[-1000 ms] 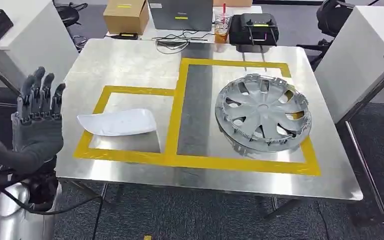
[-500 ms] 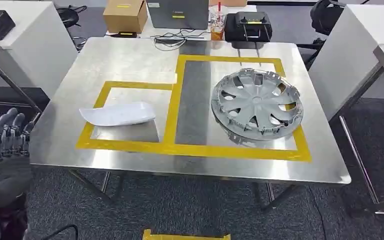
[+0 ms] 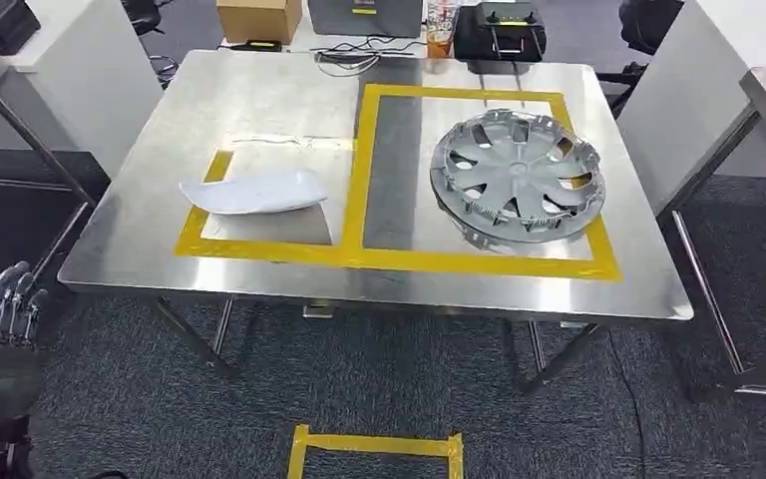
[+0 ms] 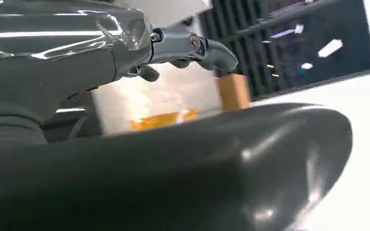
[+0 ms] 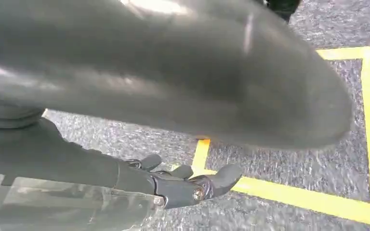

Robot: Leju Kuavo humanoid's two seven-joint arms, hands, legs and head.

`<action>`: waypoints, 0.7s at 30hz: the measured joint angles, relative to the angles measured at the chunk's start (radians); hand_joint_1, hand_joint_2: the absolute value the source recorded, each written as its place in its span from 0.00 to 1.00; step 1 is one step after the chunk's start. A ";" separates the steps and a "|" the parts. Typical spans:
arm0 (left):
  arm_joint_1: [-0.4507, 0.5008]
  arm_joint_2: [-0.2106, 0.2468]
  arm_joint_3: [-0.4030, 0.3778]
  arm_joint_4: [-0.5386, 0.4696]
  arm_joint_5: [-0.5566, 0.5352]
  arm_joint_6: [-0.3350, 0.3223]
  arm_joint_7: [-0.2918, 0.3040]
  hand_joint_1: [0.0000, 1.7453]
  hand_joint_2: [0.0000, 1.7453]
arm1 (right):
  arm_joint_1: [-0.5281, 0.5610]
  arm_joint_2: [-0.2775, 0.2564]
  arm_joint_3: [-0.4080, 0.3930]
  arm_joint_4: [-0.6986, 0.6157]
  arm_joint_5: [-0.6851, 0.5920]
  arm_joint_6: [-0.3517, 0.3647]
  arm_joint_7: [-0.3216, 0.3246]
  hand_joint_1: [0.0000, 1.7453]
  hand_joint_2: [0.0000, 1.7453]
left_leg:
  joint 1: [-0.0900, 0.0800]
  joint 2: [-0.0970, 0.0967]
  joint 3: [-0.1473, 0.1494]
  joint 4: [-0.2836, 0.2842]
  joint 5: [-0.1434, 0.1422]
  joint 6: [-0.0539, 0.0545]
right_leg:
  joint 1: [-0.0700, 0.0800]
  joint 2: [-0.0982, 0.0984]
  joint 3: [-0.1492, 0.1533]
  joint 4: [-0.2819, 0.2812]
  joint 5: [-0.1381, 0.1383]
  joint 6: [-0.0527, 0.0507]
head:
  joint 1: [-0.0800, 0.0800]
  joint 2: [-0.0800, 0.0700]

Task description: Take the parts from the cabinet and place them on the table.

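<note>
On the steel table (image 3: 259, 100) a white curved panel (image 3: 252, 191) lies inside the smaller yellow-taped box. A silver wheel cover (image 3: 516, 175) lies in the larger taped box to its right. My left hand (image 3: 2, 329) hangs low at the left, off the table's front corner, fingers straight and apart, holding nothing. The left wrist view shows that hand (image 4: 125, 96) with its fingers (image 4: 192, 48) spread and nothing in them. In the right wrist view my right hand (image 5: 139, 144) hangs over the carpet, fingers (image 5: 197, 185) loosely extended and holding nothing.
Past the table's far edge stand a cardboard box (image 3: 257, 18), a drink cup (image 3: 442, 28) and a black case (image 3: 499, 32). White tables flank both sides. Yellow tape marks (image 3: 377, 446) lie on the dark carpet in front of the table.
The camera has drawn back from the table, so more floor shows in front. My left hand has dropped from raised beside the table to low at the left.
</note>
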 joint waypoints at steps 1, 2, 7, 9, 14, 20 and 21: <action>-0.002 0.000 0.014 0.021 -0.017 0.000 0.005 0.00 0.00 | 0.000 -0.001 -0.005 0.001 0.000 -0.006 0.000 0.00 0.00 | 0.003 0.001 -0.001 0.002 0.005 -0.003 | 0.003 0.002 -0.001 -0.001 0.000 -0.003 | 0.005 0.000; -0.001 -0.001 0.037 0.061 -0.053 0.000 0.017 0.00 0.00 | -0.001 -0.006 -0.014 0.004 0.000 -0.011 0.002 0.00 0.00 | 0.005 0.000 -0.002 0.000 0.015 -0.009 | 0.006 0.001 -0.006 0.002 0.006 -0.011 | 0.005 0.000; -0.013 0.012 0.162 0.345 -0.298 0.023 0.016 0.00 0.00 | 0.000 -0.008 -0.039 0.017 -0.007 0.021 0.055 0.00 0.00 | 0.026 -0.005 -0.058 0.216 -0.202 -0.051 | -0.006 -0.007 -0.059 -0.005 0.065 -0.038 | 0.006 0.000; -0.014 0.011 0.209 0.466 -0.389 0.031 0.019 0.00 0.00 | 0.001 -0.013 -0.041 0.017 -0.002 0.034 0.073 0.00 0.00 | 0.035 -0.005 -0.057 0.315 -0.215 -0.060 | -0.006 -0.007 -0.090 -0.002 0.090 -0.034 | 0.004 0.000; -0.028 0.008 0.310 0.673 -0.570 0.039 0.033 0.00 0.00 | 0.008 -0.036 -0.038 0.022 0.001 0.040 0.081 0.00 0.00 | 0.038 -0.006 0.196 0.001 -0.179 -0.053 | -0.002 -0.007 -0.147 0.019 0.131 -0.006 | 0.005 0.000; -0.045 0.024 0.439 0.938 -0.815 0.040 0.056 0.00 0.00 | 0.010 -0.118 -0.003 0.160 0.002 -0.065 0.077 0.00 0.00 | 0.027 -0.001 0.144 -0.017 -0.130 0.010 | -0.012 -0.006 -0.179 0.062 0.090 0.008 | 0.008 0.000; -0.044 0.022 0.449 0.963 -0.824 0.039 0.059 0.00 0.00 | 0.010 -0.133 0.003 0.184 0.002 -0.076 0.075 0.00 0.00 | 0.023 -0.001 0.127 -0.017 -0.116 0.015 | -0.012 -0.006 -0.203 0.132 0.026 -0.003 | 0.009 0.000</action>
